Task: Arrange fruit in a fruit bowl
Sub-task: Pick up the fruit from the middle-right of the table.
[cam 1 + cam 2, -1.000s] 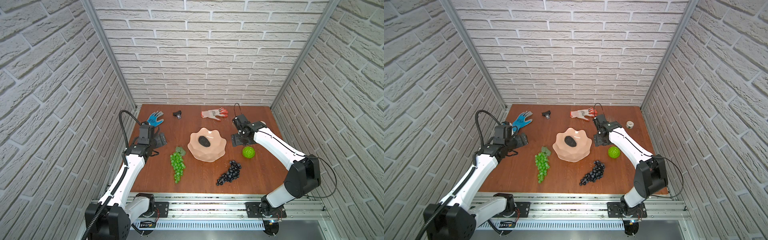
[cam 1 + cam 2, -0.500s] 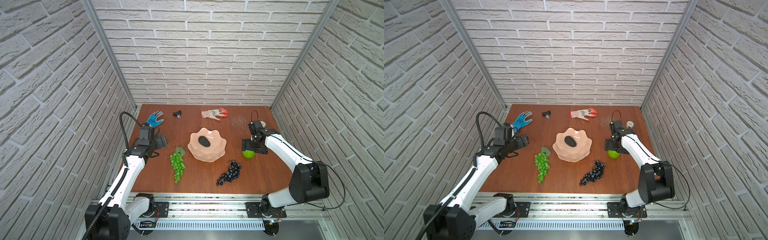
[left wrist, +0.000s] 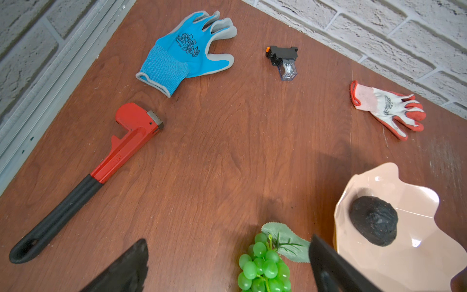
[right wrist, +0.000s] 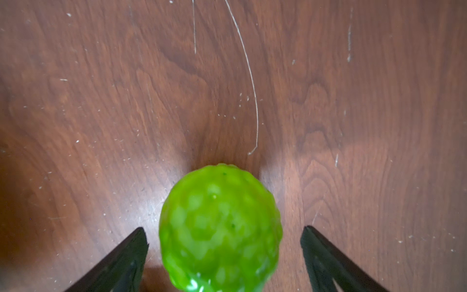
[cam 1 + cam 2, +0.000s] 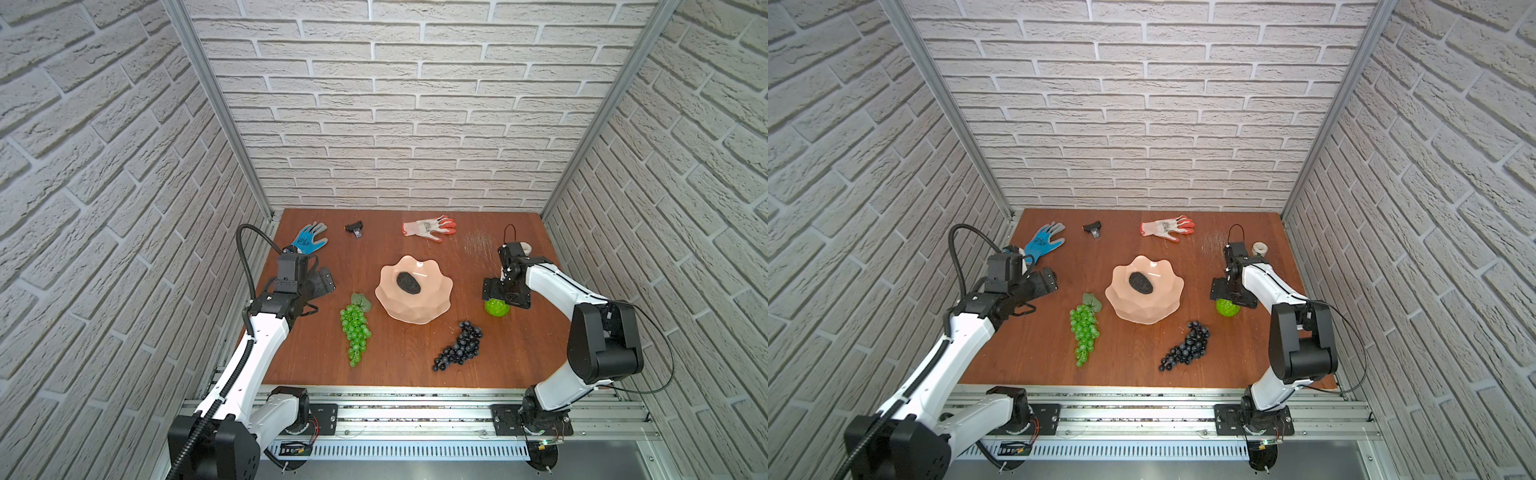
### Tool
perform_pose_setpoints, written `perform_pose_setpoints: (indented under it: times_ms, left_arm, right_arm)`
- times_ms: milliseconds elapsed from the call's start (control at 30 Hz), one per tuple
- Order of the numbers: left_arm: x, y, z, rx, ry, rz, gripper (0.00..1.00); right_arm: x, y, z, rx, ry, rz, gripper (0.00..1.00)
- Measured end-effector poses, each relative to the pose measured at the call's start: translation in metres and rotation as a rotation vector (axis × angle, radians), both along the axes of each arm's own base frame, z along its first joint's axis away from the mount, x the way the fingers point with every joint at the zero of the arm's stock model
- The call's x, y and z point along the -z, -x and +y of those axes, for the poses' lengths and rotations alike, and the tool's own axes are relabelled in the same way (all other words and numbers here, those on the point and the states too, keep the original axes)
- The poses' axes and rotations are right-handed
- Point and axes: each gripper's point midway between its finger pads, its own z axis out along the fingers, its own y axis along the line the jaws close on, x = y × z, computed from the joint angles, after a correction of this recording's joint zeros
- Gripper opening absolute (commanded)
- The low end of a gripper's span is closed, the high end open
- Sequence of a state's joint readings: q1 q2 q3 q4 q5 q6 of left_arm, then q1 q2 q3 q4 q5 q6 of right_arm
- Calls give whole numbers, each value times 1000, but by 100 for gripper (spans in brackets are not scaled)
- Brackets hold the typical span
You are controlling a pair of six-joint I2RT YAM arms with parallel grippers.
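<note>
Right wrist view shows the worktop and, to the right of the fruit bowl, the right gripper, just swung out from beside that bowl, now straddling the bright green round fruit, jaws spread, nothing grasped, so pickup seems next.

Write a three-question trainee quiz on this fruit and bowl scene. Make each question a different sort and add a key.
1. True or false: the right gripper stands open around the bright green round fruit.
2. Multiple choice: how many fruits lie outside the fruit bowl? A) one B) two C) three
3. Short answer: which fruit lies nearest the left gripper?

Key: 1 true; 2 C; 3 the green grape bunch.
</note>
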State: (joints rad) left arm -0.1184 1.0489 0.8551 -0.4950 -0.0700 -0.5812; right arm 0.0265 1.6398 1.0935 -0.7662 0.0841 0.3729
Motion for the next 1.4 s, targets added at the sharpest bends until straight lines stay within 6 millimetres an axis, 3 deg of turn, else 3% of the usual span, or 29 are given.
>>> perform_pose_setpoints:
  times_ms: [400, 667, 1067, 1400]
  left_arm:
    - [0, 2, -1, 4, 3, 3, 98]
    - [5, 4, 0, 4, 1, 13, 98]
    - [4, 5, 0, 3, -2, 11, 98]
    - [5, 6, 2, -1, -7, 15, 98]
  right_arm:
    - [25, -4, 6, -10, -56, 36, 85]
    - [26, -4, 7, -10, -60, 38, 84]
    - [28, -4, 7, -11, -60, 43, 68]
    - [24, -6, 11, -21, -83, 39, 62]
